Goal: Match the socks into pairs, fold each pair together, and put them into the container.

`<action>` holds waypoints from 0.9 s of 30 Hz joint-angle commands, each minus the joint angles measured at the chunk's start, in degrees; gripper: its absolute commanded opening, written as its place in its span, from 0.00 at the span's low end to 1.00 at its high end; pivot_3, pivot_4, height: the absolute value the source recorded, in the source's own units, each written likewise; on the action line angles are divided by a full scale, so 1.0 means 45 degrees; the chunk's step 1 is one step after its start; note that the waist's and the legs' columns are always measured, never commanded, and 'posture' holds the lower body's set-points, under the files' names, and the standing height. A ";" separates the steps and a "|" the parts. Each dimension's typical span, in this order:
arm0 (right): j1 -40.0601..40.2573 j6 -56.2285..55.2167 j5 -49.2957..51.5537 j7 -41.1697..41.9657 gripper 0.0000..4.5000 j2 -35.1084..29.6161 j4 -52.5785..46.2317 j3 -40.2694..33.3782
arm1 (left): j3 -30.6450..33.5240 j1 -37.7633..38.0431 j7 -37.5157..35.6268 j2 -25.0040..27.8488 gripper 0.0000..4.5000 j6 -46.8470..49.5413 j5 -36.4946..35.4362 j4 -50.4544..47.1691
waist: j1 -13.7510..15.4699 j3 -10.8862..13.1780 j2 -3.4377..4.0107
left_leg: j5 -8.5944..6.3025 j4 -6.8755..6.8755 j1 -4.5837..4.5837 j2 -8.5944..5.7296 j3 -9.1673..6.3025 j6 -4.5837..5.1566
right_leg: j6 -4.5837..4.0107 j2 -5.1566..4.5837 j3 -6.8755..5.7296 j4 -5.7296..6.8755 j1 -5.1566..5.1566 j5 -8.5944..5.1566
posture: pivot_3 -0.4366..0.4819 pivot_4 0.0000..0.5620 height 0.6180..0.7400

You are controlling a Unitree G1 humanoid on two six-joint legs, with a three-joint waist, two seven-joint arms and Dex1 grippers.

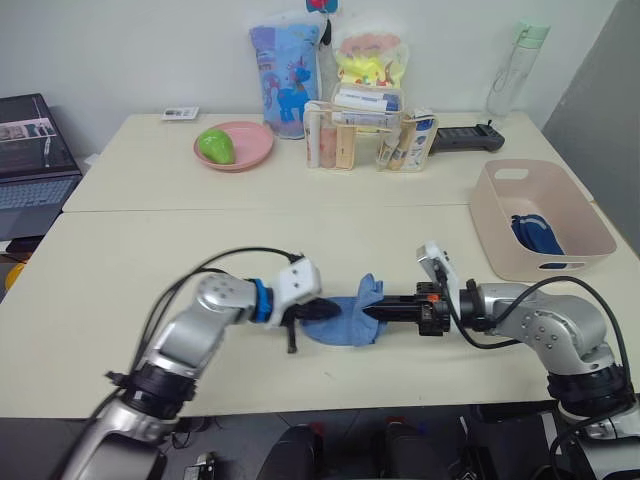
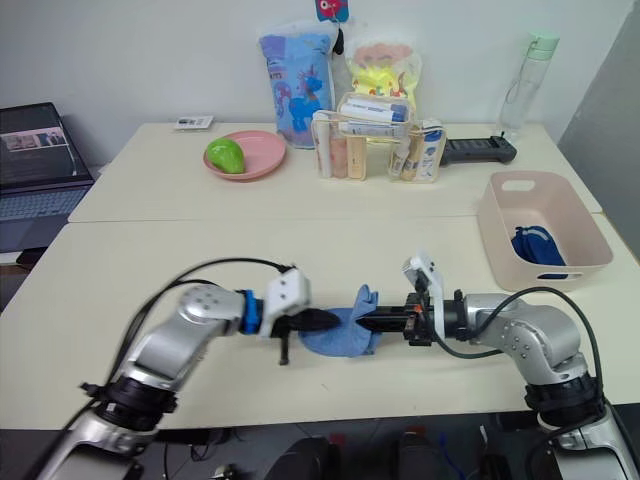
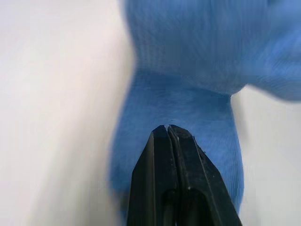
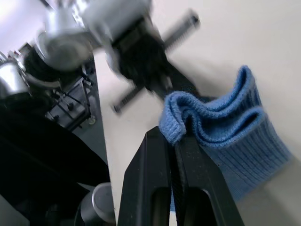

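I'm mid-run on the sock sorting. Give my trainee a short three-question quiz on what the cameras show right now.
1. True or false: the container already holds something dark blue.
2. Which grippers meet at the light blue socks? A) left only B) right only C) both
3. Fill in: the green object lies on the round pink ______.

Key
1. True; a dark blue item lies inside.
2. C; the left gripper and right gripper close in from opposite sides, both with fingers shut.
3. plate.
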 commanded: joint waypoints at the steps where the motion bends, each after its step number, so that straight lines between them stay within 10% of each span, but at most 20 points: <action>1: -0.0536 -0.0740 -0.0628 0.0180 0.00 0.0441 0.0362 0.0662 | 0.1409 -0.0477 -0.0170 0.0665 0.00 0.0972 -0.1239 -0.0859 | 0.0001 0.0000 0.0000 | 0.0000 0.0001 0.0001 0.0000 0.0000 -0.0001 | 0.0000 0.0000 -0.0002 0.0000 0.0000 0.0000 | 0.48 0.27 1.00; 4: -0.0724 -0.1007 -0.0987 0.0367 0.06 0.0629 0.0718 0.1037 | 0.1633 -0.0620 -0.0219 0.1106 0.00 0.0971 -0.1355 -0.0789 | 0.0010 0.0000 0.0001 | 0.0002 0.0001 0.0002 -0.0002 0.0000 -0.0003 | 0.0001 0.0000 -0.0001 -0.0001 0.0001 0.0000 | 0.48 0.27 1.00; 14: -0.1041 0.0272 0.0335 -0.0039 0.82 0.0748 0.0002 -0.0315 | 0.1650 -0.0969 0.0182 0.0627 0.00 0.0979 -0.1919 -0.1371 | 0.0008 0.0002 0.0000 | 0.0002 0.0001 -0.0002 -0.0002 0.0001 -0.0005 | 0.0000 -0.0001 0.0002 -0.0003 -0.0001 0.0000 | 0.48 0.27 1.00; 27: 0.0168 0.1065 -0.0727 -0.1626 0.82 -0.0663 -0.0087 -0.0667 | -0.1267 0.1440 0.0839 0.0997 0.00 -0.2835 0.1429 0.0589 | 0.0008 0.0004 0.0005 | 0.0002 -0.0013 0.0000 0.0002 0.0007 -0.0004 | -0.0003 -0.0001 0.0008 0.0001 -0.0007 0.0001 | 0.48 0.27 1.00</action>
